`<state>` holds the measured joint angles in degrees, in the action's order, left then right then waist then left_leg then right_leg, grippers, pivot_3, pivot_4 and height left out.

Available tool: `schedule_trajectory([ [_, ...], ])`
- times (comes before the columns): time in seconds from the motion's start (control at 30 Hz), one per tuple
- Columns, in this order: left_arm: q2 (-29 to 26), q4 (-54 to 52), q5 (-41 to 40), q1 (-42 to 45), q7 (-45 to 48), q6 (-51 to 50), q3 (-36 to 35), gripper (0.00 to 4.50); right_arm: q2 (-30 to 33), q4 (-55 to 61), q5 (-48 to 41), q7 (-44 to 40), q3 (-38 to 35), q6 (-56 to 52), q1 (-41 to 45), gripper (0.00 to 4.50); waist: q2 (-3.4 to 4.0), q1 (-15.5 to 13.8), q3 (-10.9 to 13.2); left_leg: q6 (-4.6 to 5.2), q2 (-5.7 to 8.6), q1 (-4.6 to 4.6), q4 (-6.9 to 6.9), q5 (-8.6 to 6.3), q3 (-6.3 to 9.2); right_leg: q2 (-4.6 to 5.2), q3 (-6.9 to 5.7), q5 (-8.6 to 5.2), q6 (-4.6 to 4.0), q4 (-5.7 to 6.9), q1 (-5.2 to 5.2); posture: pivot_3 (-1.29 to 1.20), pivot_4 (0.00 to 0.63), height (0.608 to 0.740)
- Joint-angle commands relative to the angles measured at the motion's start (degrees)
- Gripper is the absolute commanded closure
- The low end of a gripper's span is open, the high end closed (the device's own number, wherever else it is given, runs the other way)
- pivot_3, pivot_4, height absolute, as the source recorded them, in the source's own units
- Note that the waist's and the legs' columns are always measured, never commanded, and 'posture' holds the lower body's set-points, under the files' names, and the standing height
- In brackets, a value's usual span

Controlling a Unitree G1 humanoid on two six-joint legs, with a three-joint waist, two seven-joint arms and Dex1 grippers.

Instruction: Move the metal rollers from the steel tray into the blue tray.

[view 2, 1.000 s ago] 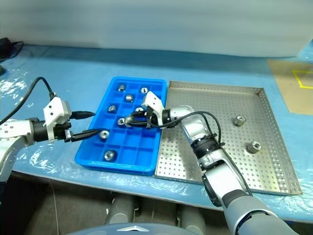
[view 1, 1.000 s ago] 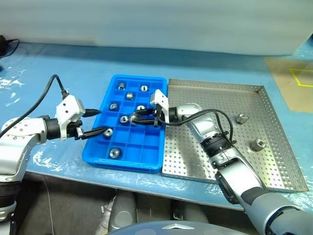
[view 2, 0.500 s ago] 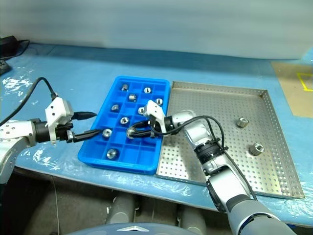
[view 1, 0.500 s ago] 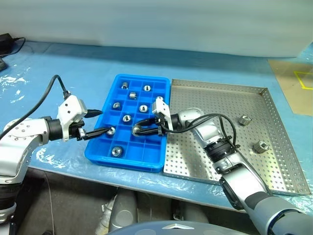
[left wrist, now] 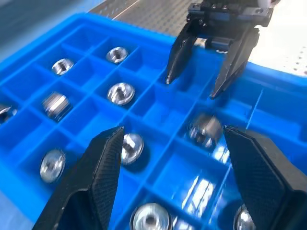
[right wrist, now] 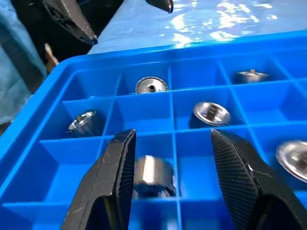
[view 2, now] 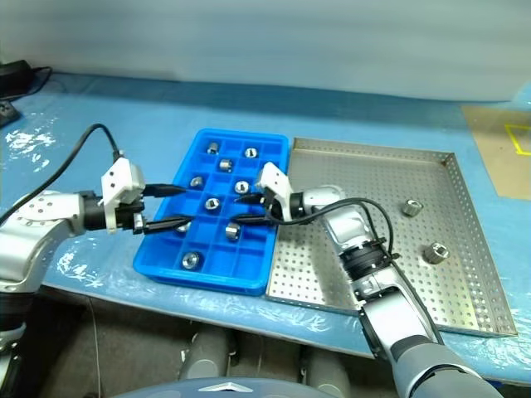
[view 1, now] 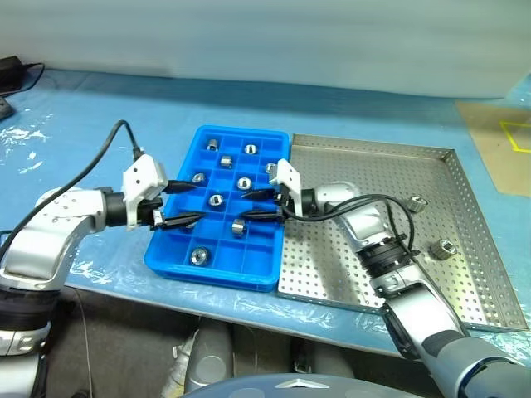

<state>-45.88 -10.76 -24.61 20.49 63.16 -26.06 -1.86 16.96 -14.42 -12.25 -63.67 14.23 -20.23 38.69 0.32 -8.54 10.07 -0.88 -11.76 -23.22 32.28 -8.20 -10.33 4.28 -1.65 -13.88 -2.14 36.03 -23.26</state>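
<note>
The metal rollers lay mostly in the blue tray, one to a compartment: several in the far rows, one in the middle just under the right gripper, one in the near row. Two more rollers remained on the steel tray, well apart from the rest, near its right rim. The blue tray sat against the steel tray's left edge, both on a table covered in light blue, wrinkled plastic sheeting.

The right gripper reached in over the blue tray from the steel tray's side, its two black fingers parted and holding nothing; the right wrist view showed a roller lying in the compartment between them. The left gripper hovered at the blue tray's left edge, fingers spread wide and empty, pointing towards the right gripper.

Beyond the table rose a pale wall. At the far right a brown surface with yellow tape showed, and a dark cable lay at the far left
</note>
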Motion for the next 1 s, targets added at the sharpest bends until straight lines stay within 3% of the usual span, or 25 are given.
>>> schedule_trajectory([
  [0.03,2.4,2.7,0.8,4.3,1.9,2.8,3.2,1.00,2.4,8.3,-3.7,2.0,-4.9,-3.6,-0.6,2.00,0.00,0.4,0.0,0.00,-0.01,0.02,0.00,0.00,0.00,-0.01,0.02,0.00,0.00,0.00,0.00,0.04,0.150,0.740],
  [0.17,7.4,11.1,3.9,11.3,4.5,7.5,8.3,1.00,6.6,11.9,-3.3,7.6,-10.7,-5.0,-3.5,2.00,-0.01,1.3,0.0,-0.03,-0.01,0.02,0.00,0.02,-0.02,-0.06,0.03,0.00,0.00,0.03,-0.01,-0.11,0.150,0.740],
  [0.4,16.5,25.1,7.2,20.4,11.3,15.6,14.1,1.00,14.9,22.2,-3.9,18.2,-23.5,-8.8,-15.6,2.00,-0.02,4.0,0.0,0.07,0.09,0.00,0.10,-0.03,-0.10,-0.08,0.19,0.05,0.08,-0.09,0.07,-0.30,0.150,0.740],
  [0.63,23.8,35.2,9.2,24.6,15.6,21.8,16.4,1.00,17.6,29.8,-4.6,26.5,-36.4,-11.9,-29.4,2.00,0.01,7.9,0.0,0.33,0.16,0.06,0.08,-0.18,-0.20,-0.17,0.20,0.04,0.07,-0.25,0.10,-0.43,0.150,0.740],
  [0.83,26.6,40.0,10.5,26.5,18.1,24.7,16.6,1.00,16.0,34.0,-6.2,28.8,-38.7,-13.0,-39.0,2.00,0.03,9.9,0.0,0.61,0.12,0.18,0.21,-0.35,-0.35,-0.16,0.24,0.05,0.07,-0.28,0.17,-0.46,0.150,0.740],
  [1.0,26.8,41.0,11.1,26.5,18.8,25.5,16.0,1.00,15.0,31.3,-6.6,30.4,-38.6,-11.8,-40.5,2.00,0.04,10.8,0.0,0.66,0.07,0.21,0.30,-0.39,-0.51,-0.10,0.25,0.06,0.07,-0.28,0.26,-0.44,0.150,0.740],
])
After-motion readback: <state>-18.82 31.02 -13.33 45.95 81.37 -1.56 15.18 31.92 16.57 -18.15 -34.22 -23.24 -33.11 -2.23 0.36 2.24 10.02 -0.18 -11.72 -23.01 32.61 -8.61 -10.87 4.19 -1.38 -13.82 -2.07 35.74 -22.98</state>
